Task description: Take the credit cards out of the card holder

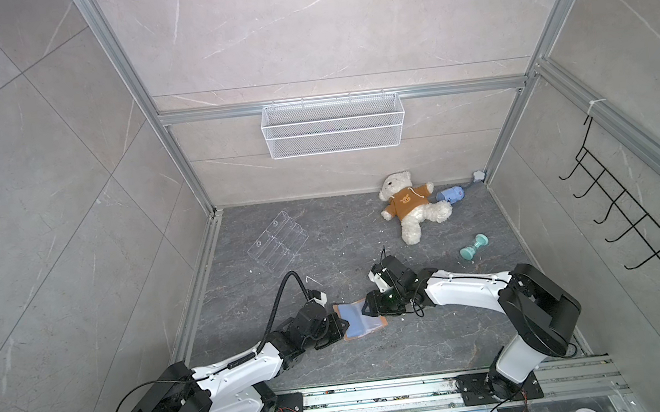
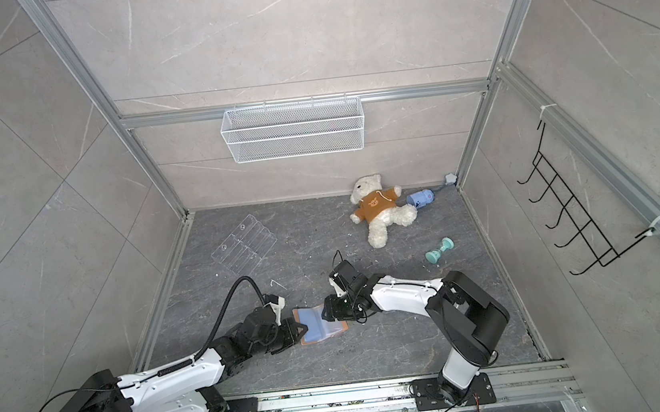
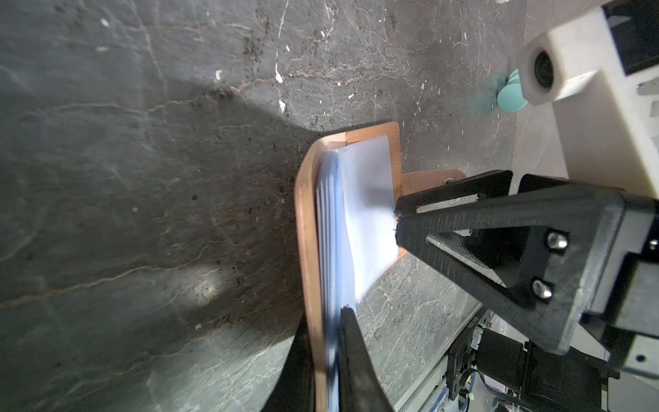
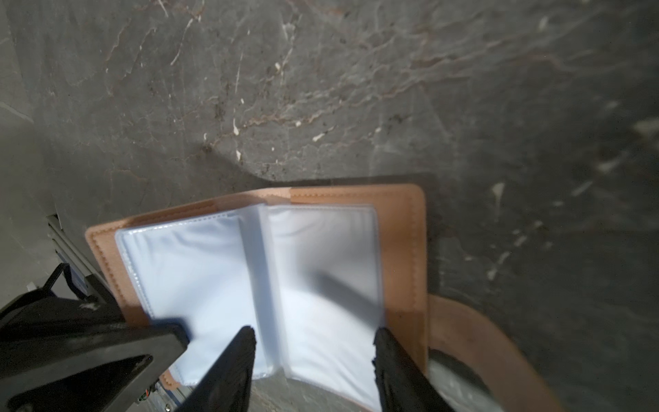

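The dark stone tabletop is carrying, near its front between the arms, the tan card holder lying open, whose left flap the left gripper is pinching tight while the right gripper is standing with jaws apart over its pale blue sleeves.

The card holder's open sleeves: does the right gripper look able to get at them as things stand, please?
Probably yes. The right gripper hangs open just above the sleeves of the card holder with nothing between, and the left gripper, shut on its other half, holds it spread.
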